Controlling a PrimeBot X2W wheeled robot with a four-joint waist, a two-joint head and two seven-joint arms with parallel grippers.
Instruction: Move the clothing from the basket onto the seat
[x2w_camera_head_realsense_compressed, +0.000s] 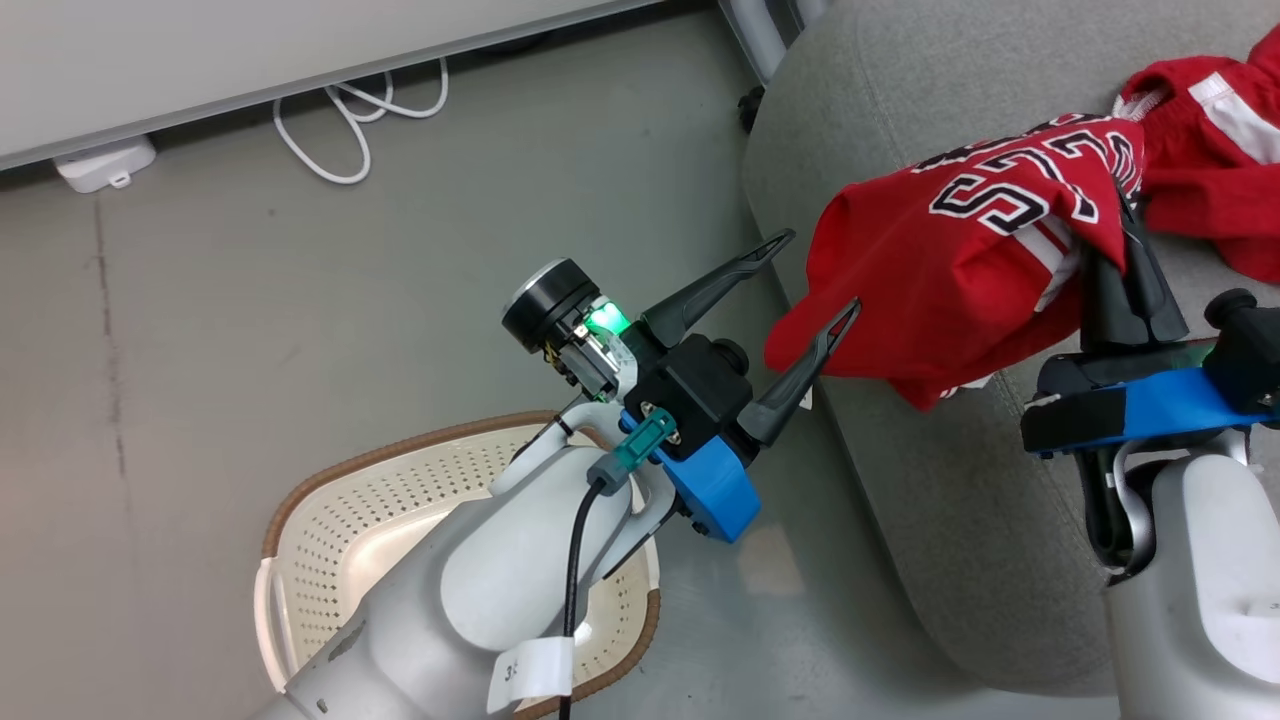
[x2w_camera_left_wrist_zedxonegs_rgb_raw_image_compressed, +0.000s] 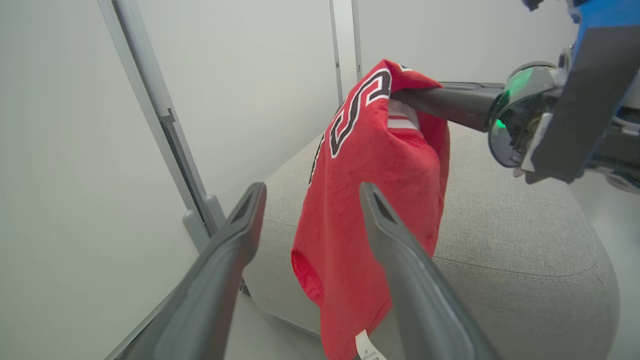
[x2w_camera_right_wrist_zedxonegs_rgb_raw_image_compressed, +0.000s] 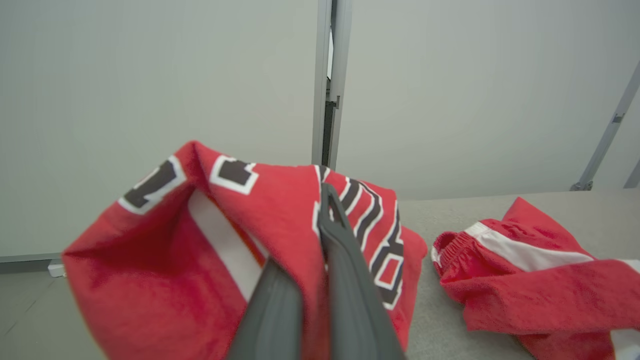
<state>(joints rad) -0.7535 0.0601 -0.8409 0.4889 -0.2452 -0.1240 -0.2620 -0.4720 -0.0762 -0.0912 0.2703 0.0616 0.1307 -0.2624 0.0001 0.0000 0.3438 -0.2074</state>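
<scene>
We clamp jersey in right gripper above seat edge, bulk over seat, only end hanging past edge. Our left gripper: jaws apart, empty, just beside. Other banded garment already on seat. Release here: jersey could slide off.

Black block lettering with white outlines is running across the red jersey, but folds are breaking it up. Only strokes resembling an S and a C are showing toward 1 o'clock in the head view, with no whole word legible. A white label at 7 o'clock is showing a "3" and a cut-off character. The jersey's care tag is carrying print too small to read.
</scene>
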